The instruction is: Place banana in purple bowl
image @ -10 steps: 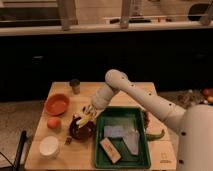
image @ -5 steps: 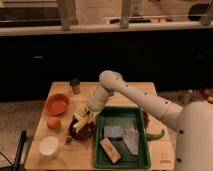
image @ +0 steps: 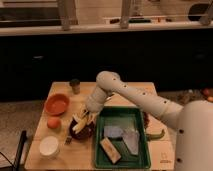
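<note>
The end effector (image: 85,118) is seen low over the purple bowl (image: 89,134), at the near left of the table (image: 127,96). The banana (image: 79,126) is directly beneath it and appears to lie at least partly within the bowl. Whether the banana is clasped or already let go cannot be told from this view.

The step in hand is judged to be the release into the bowl. It would be done well if the banana were lowered until its weight is borne by the bowl's inside (its length looks close to the bowl's width, so it should be laid across the hollow) and only then freed. A straight upward retreat is advised, so that the bowl is not dragged toward the orange fruit (image: 53,122) or the green tray (image: 121,111) just beside it.

The arm (image: 131,95) is extended from the robot's body at the right, bent at a raised elbow and angled steeply down and leftward to the bowl.
</note>
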Available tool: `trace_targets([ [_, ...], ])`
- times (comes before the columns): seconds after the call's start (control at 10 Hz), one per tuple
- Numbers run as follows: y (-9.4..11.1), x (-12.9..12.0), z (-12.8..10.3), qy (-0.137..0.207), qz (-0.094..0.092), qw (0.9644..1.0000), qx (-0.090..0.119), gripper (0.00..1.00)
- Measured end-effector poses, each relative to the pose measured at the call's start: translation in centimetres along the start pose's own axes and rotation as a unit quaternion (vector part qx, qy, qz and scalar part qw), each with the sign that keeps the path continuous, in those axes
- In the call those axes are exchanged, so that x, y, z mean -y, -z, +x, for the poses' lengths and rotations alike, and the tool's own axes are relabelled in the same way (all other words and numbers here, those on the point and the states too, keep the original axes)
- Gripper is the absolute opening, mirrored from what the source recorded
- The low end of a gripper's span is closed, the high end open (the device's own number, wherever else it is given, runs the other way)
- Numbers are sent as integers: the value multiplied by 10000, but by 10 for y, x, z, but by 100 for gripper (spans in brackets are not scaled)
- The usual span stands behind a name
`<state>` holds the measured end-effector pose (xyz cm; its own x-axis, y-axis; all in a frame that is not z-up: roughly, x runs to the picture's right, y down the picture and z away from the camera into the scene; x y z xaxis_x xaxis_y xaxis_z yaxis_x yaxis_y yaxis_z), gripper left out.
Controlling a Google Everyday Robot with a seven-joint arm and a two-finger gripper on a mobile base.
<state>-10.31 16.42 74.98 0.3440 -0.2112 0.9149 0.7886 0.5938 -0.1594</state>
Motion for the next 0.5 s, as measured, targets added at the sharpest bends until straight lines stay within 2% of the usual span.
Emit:
trace_targets([
  [0.1, 0, 1, -2, 71, -46, 10000, 11, 50],
  [0.4, -1, 2, -3, 134, -122, 9998, 39, 77],
  [0.5, -1, 2, -3, 144, -146, 9998, 49, 80],
])
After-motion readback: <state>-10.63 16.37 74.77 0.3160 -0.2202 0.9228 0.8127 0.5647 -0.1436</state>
